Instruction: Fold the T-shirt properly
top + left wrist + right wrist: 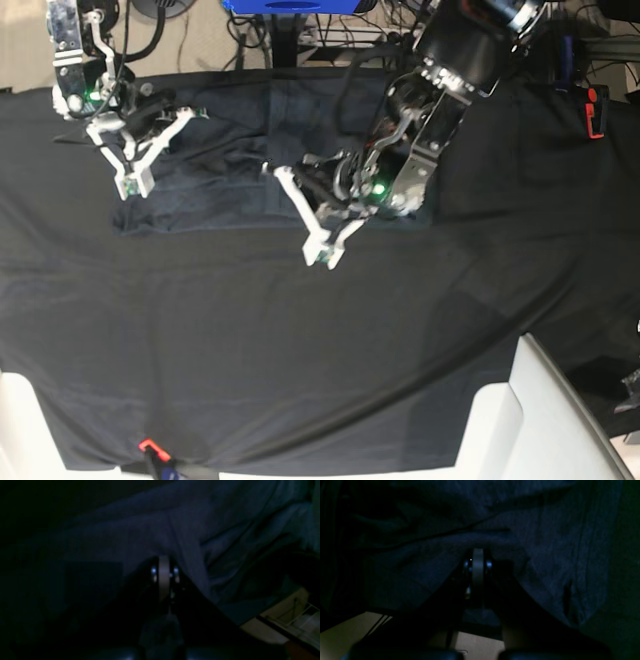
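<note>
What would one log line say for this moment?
left pincer: shut on T-shirt | right pincer: shut on T-shirt | T-shirt: rumpled, far side of table cloth | fold: unfinished

Black-draped table (300,350), cables (340,25) behind

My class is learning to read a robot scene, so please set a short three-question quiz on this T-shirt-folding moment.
1. True or false: the T-shirt lies at the near edge of the table in the base view.
2. How do the left gripper and the right gripper stand? A: both open. B: both shut. C: one open, one shut.
3. Fill in: the table is covered by a ___ cloth.

Key: 1 false, it lies wrinkled at the far side, between the two arms. 2 B. 3 black.
</note>
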`<state>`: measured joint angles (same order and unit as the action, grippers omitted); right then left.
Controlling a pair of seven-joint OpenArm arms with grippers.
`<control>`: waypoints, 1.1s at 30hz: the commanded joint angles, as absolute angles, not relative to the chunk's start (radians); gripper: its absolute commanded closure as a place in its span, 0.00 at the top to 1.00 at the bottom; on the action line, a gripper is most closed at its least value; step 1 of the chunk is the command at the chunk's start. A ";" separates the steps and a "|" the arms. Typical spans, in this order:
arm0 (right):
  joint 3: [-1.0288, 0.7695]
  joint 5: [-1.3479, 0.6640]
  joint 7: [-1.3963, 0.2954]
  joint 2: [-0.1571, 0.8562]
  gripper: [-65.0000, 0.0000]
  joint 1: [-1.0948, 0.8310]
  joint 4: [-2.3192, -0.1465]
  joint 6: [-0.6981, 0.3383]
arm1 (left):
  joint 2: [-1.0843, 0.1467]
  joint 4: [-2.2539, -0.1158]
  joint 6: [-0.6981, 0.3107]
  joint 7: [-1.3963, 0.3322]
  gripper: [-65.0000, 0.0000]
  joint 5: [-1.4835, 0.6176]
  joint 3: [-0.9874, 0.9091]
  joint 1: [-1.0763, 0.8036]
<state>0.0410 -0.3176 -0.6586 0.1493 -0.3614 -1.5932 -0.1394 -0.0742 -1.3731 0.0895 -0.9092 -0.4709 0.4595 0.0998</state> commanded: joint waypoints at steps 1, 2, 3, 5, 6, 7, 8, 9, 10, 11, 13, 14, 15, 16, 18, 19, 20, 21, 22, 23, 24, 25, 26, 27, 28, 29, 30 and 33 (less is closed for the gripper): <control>0.036 -0.326 -0.648 0.157 0.00 -0.352 -1.604 -0.142 | -0.064 -1.380 0.085 -0.900 0.00 -0.475 0.456 0.131; 0.036 -0.326 -0.648 0.157 0.00 -0.351 -1.604 -0.142 | -0.059 -1.369 0.085 -0.900 0.00 -0.475 0.456 0.140; 0.036 -0.325 -0.648 0.157 0.00 -0.348 -1.604 -0.142 | -0.053 -1.357 0.085 -0.900 0.00 -0.475 0.456 0.151; 0.036 -0.325 -0.648 0.157 0.00 -0.348 -1.604 -0.142 | -0.044 -1.323 0.085 -0.898 0.00 -0.475 0.456 0.177; 0.036 -0.325 -0.648 0.157 0.00 -0.346 -1.604 -0.142 | -0.039 -1.311 0.085 -0.898 0.00 -0.475 0.456 0.189; 0.036 -0.325 -0.648 0.157 0.00 -0.346 -1.604 -0.142 | -0.038 -1.308 0.085 -0.895 0.00 -0.475 0.456 0.197; 0.036 -0.325 -0.648 0.157 0.00 -0.346 -1.604 -0.142 | -0.038 -1.310 0.084 -0.883 0.00 -0.483 0.456 0.202; 0.036 -0.325 -0.648 0.157 0.00 -0.346 -1.604 -0.142 | -0.038 -1.326 0.084 -0.872 0.00 -0.484 0.450 0.202; 0.036 -0.325 -0.648 0.157 0.00 -0.346 -1.604 -0.142 | -0.038 -1.353 0.084 -0.865 0.00 -0.484 0.447 0.197; 0.036 -0.325 -0.648 0.159 0.00 -0.346 -1.606 -0.142 | -0.042 -1.389 0.084 -0.865 0.00 -0.484 0.446 0.196; 0.036 -0.323 -0.648 0.160 0.00 -0.346 -1.610 -0.142 | -0.070 -1.468 0.087 -0.869 0.00 -0.484 0.420 0.180; 0.036 -0.323 -0.647 0.168 0.00 -0.346 -1.613 -0.142 | -0.087 -1.508 0.087 -0.869 0.00 -0.484 0.390 0.160; 0.036 -0.323 -0.645 0.179 0.00 -0.346 -1.623 -0.142 | -0.101 -1.540 0.085 -0.871 0.00 -0.484 0.355 0.140; 0.036 -0.323 -0.644 0.186 0.00 -0.348 -1.636 -0.142 | -0.125 -1.570 0.084 -0.871 0.00 -0.484 0.308 0.116; 0.035 -0.328 -0.645 0.196 0.01 -0.351 -1.681 -0.142 | -0.179 -1.613 0.079 -0.866 0.00 -0.484 0.219 0.044; 0.035 -0.328 -0.648 0.196 0.03 -0.351 -1.707 -0.142 | -0.209 -1.629 0.056 -0.863 0.00 -0.484 0.173 -0.004; 0.033 -0.329 -0.648 0.196 0.09 -0.351 -1.732 -0.142 | -0.243 -1.643 0.019 -0.854 0.00 -0.484 0.122 -0.053; 0.033 -0.329 -0.648 0.196 0.15 -0.351 -1.748 -0.142 | -0.266 -1.652 -0.024 -0.834 0.00 -0.484 0.071 -0.101; 0.033 -0.329 -0.648 0.189 0.24 -0.348 -1.761 -0.142 | -0.286 -1.659 -0.077 -0.796 0.00 -0.484 0.007 -0.170; 0.033 -0.329 -0.650 0.186 0.34 -0.343 -1.764 -0.140 | -0.305 -1.659 -0.133 -0.746 0.00 -0.484 -0.067 -0.236; 0.033 -0.331 -0.650 0.183 0.46 -0.332 -1.765 -0.140 | -0.312 -1.658 -0.182 -0.700 0.00 -0.484 -0.137 -0.297; 0.033 -0.331 -0.651 0.171 0.58 -0.326 -1.765 -0.140 | -0.315 -1.653 -0.240 -0.657 0.00 -0.483 -0.209 -0.360; 0.031 -0.331 -0.665 0.163 0.70 -0.320 -1.765 -0.140 | -0.315 -1.652 -0.289 -0.622 0.00 -0.479 -0.272 -0.404; 0.021 -0.332 -0.680 0.156 0.80 -0.314 -1.765 -0.140 | -0.315 -1.650 -0.344 -0.588 0.00 -0.475 -0.338 -0.456; -0.010 -0.355 -0.699 0.142 0.88 -0.312 -1.765 -0.142 | -0.308 -1.649 -0.401 -0.562 0.00 -0.476 -0.401 -0.499; -0.048 -0.403 -0.713 0.128 0.91 -0.309 -1.762 -0.143 | -0.306 -1.649 -0.447 -0.545 0.00 -0.476 -0.450 -0.530; -0.091 -0.463 -0.723 0.122 0.92 -0.303 -1.759 -0.156 | -0.305 -1.649 -0.487 -0.535 0.00 -0.479 -0.493 -0.555; -0.232 -0.688 -0.785 0.133 0.91 -0.272 -1.710 -0.315 | -0.277 -1.649 -0.588 -0.532 0.00 -0.476 -0.618 -0.590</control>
